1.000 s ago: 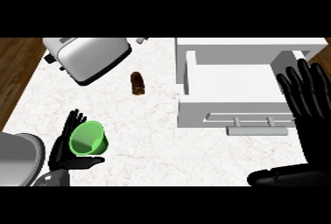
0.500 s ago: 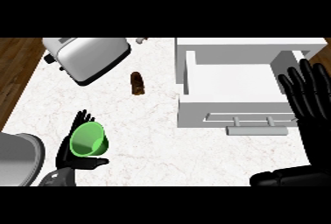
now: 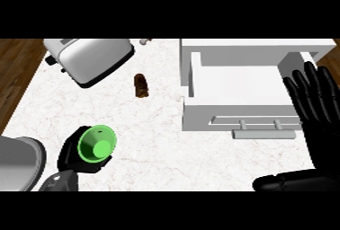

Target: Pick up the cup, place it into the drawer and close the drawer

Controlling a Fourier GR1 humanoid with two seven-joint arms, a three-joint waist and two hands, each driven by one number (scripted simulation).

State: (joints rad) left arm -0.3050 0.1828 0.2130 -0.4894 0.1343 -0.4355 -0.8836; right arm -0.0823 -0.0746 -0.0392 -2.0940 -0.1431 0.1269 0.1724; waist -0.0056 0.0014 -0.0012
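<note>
In the head view a green cup (image 3: pixel 97 144) shows at the lower left, its mouth facing up toward me. My left hand (image 3: pixel 74 157) is curled round it from below and behind, so much of the hand is hidden. The white drawer (image 3: pixel 234 92) stands open at the right, its front with a handle (image 3: pixel 263 133) facing me. My right hand (image 3: pixel 316 96) is open, fingers straight, at the drawer's right side.
A silver toaster (image 3: pixel 90 58) sits at the back left. A small brown object (image 3: pixel 140 85) lies between toaster and drawer. A grey round thing (image 3: pixel 16 164) shows at the lower left edge. Wooden floor borders the counter's left side.
The cup has turned in my left hand so its mouth faces up more squarely, and it has shifted slightly right. The right hand has barely moved.
</note>
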